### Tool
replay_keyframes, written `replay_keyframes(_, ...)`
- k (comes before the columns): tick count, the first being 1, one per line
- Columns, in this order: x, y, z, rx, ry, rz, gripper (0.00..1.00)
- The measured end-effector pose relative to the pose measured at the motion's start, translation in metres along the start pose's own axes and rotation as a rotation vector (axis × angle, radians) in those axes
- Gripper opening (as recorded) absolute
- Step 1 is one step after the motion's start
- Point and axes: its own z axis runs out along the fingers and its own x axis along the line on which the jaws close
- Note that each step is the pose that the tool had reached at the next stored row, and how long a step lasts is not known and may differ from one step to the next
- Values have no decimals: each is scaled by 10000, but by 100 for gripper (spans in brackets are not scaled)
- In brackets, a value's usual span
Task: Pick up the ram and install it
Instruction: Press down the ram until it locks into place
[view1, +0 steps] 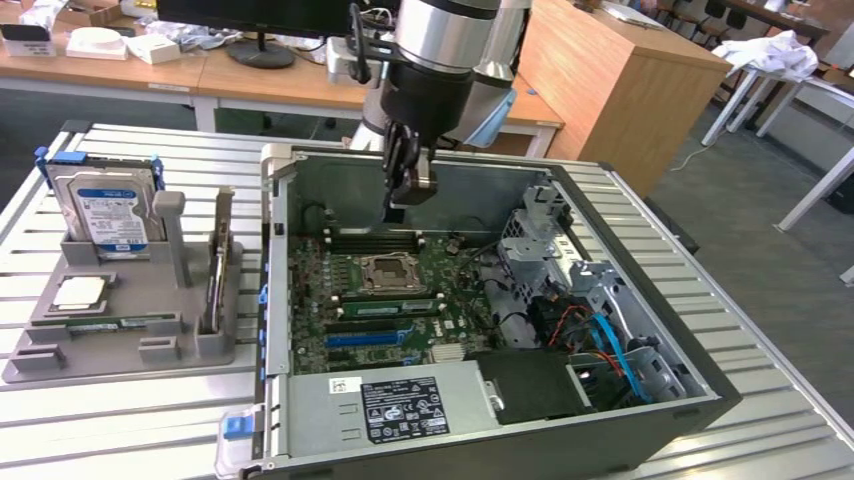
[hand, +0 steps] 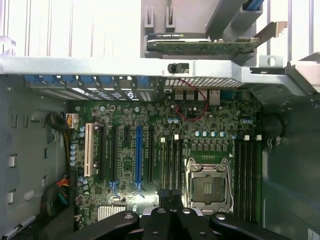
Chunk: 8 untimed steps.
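We note the ram lying flat in a shallow channel of the grey parts holder, near that holder's front edge, with the square processor chip just behind it and the hard drive standing upright further back. An expansion card stands on edge in the holder's slot on the side nearest the open computer case. The holder sits outside the case, just beside its wall, on the exterior view's left. The ram's long axis runs across the exterior view, roughly parallel to the case's front edge and, as we judge it, roughly parallel to the memory slots as well. The gripper hangs inside the case above the motherboard, over the memory slots and just in front of the empty CPU socket. Its fingers are clenched together with nothing between them; in the wrist view the dark fingertips of the gripper meet over the board beside the socket, and one of the slots already holds a green memory module. So the ram lies well apart from the fingers, beyond the case wall toward the exterior view's left and lower down, and has not yet been picked up.
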Motion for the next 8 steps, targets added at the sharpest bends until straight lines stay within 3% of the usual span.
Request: replay_keyframes(8,0,-177,-8,-1,1,-5,10)
